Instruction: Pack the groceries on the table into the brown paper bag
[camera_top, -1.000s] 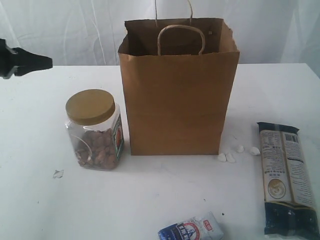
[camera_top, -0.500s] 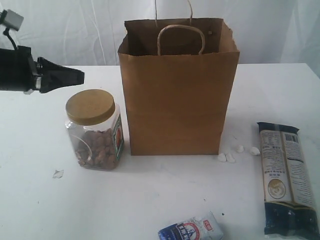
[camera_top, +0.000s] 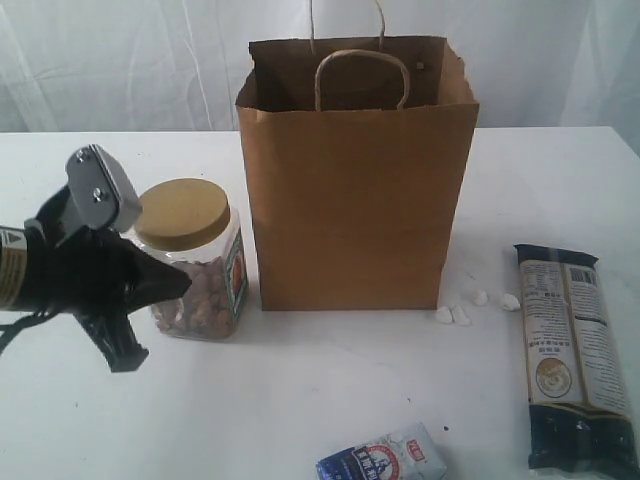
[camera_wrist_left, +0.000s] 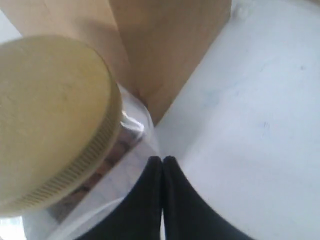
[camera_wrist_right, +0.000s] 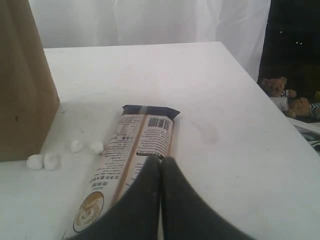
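The tall brown paper bag (camera_top: 355, 190) stands upright at mid-table, its mouth open. Left of it stands the clear jar (camera_top: 200, 290) with a tan lid (camera_top: 183, 212), nuts inside. My left gripper (camera_top: 183, 283) is shut and empty, its tip in front of the jar's body; up close the tip (camera_wrist_left: 162, 159) sits beside the jar (camera_wrist_left: 55, 125). The long dark packet (camera_top: 572, 355) lies flat at the right. My right gripper (camera_wrist_right: 161, 160) is shut, empty, held above the table short of the packet (camera_wrist_right: 132, 160). A small blue-white packet (camera_top: 385, 460) lies at the front edge.
Several tiny white pebble-like bits (camera_top: 460, 310) lie by the bag's right bottom corner. A white curtain hangs behind the table. The table's right edge (camera_wrist_right: 250, 75) drops off, with stuffed toys (camera_wrist_right: 285, 95) beyond it.
The left arm has swung down from high at the far left to the front of the jar, its tip now at the jar's body. Nothing else has moved.
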